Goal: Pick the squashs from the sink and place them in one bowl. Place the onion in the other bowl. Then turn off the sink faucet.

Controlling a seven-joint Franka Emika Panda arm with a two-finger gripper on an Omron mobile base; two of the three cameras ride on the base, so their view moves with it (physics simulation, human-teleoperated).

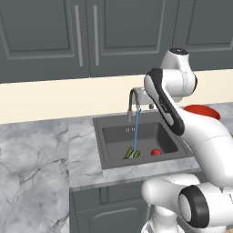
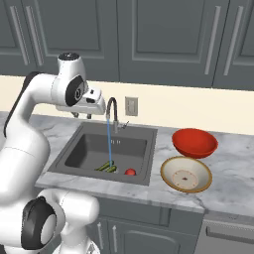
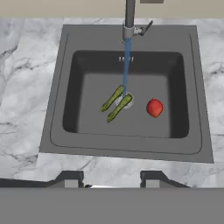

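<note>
Both squashes [image 3: 116, 103] lie side by side on the sink [image 3: 127, 144] floor near the drain, slanted, nearly touching each other. Water stream [image 3: 126, 65] from the faucet [image 3: 129, 17] lands right at their upper ends, tap running. Onion [image 3: 154, 107] sits on the sink floor just beside them, toward the bowls' side, apart from both. Sink is set into the marble worktop [image 2: 218, 163] near its back edge. Red bowl [image 2: 194, 142] and beige bowl [image 2: 186, 174] stand on the worktop beside the sink, red one nearer the wall, rims touching or close to it. Pincer [image 3: 111, 180] hangs high above the sink's front rim, fingers spread, holding nothing.
</note>
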